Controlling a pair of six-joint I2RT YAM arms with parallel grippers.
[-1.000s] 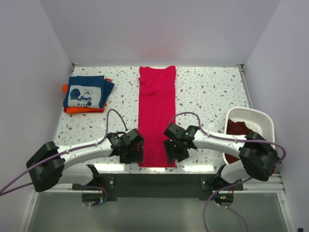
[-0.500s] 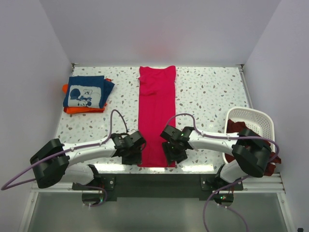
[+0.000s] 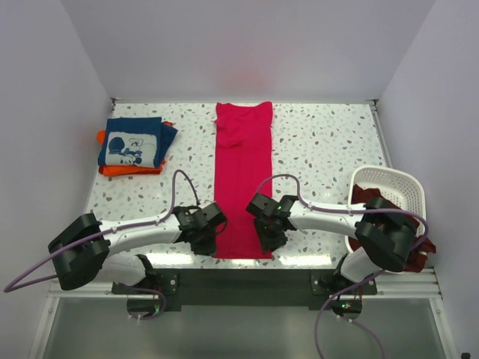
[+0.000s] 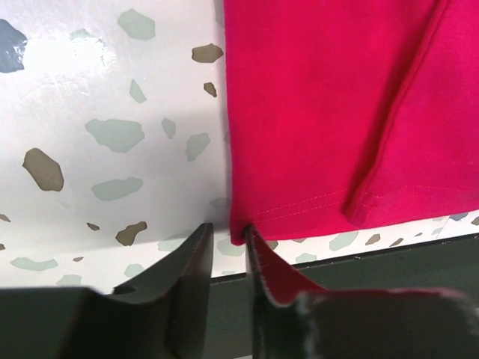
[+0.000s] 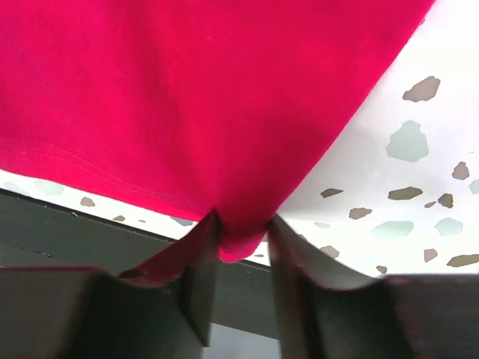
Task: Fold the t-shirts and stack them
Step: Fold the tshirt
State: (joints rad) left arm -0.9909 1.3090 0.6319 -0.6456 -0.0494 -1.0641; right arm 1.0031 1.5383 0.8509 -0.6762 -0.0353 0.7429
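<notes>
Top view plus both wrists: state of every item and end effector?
Crimson-pink t-shirt: folded into a long strip, flat, both near corners between closing fingers.
Navy t-shirt: folded, on top of the stack.
Orange t-shirt: folded, under the navy one.
Maroon t-shirts: crumpled in the basket.
Left end effector: closing on the near-left corner.
Right end effector: closing on the near-right corner.

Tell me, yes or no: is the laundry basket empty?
No, the top view shows dark maroon cloth lying inside the white basket at the table's right edge.

Bright, even overhead light with glare along the table (image 3: 329, 142) edges; both wrist views blur at the near fingers.
</notes>
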